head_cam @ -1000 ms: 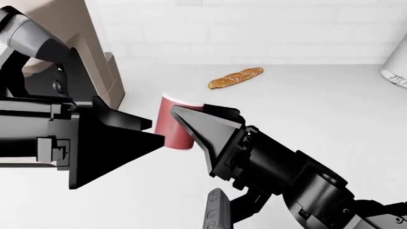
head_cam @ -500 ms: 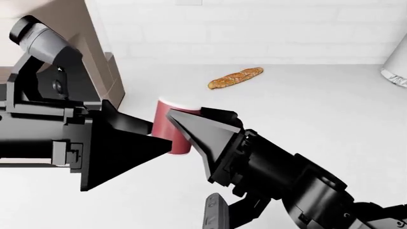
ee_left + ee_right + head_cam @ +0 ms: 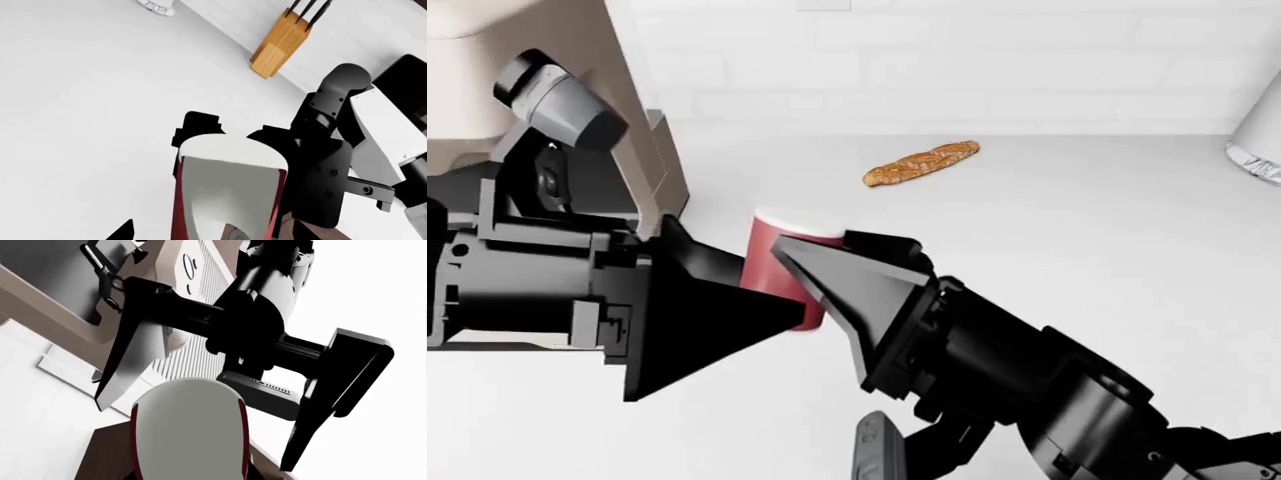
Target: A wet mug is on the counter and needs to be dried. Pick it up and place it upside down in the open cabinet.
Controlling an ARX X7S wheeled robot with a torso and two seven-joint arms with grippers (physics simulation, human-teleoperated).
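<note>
The small dark-red cylindrical mug (image 3: pixel 777 262) is held up off the plain white counter (image 3: pixel 1068 220), opening upward, between the left gripper (image 3: pixel 771 312) and right gripper (image 3: pixel 807 262); their jaw states I cannot tell.

mug (image 3: pixel 777 262) dk red, white rim/inside | counter (image 3: pixel 1094 220) plain white | baguette (image 3: pixel 921 163) golden-brn

Black angular arms with wedge-shaped fingers (image 3: pixel 714 310), grey joints.
</note>
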